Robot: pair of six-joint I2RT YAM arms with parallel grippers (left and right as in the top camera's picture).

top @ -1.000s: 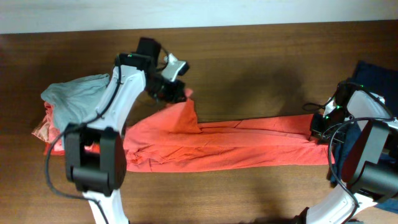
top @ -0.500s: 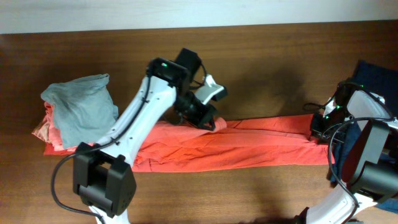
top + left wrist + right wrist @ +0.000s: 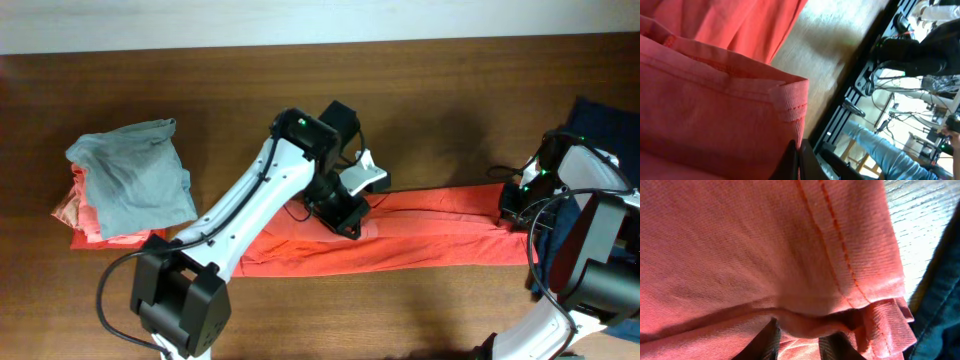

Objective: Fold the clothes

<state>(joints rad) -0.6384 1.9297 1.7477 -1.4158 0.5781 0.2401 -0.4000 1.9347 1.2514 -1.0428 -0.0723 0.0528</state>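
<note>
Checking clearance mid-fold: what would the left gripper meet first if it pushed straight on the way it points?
The coral-red shirt it pinches; the left gripper points down into that cloth, with the table likely just beneath.

The wooden surface (image 3: 450, 110) carries a coral-red shirt (image 3: 440, 235) stretched from the middle to the right edge, a grey-topped pile (image 3: 135, 175) near the left edge, and perhaps a navy garment (image 3: 600, 120) at the right edge.

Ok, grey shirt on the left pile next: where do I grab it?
Take the grey shirt by its lower right corner, coming from the right: that corner juts out flat, seemingly onto bare table, clear of the coral clothes under its left side.
</note>
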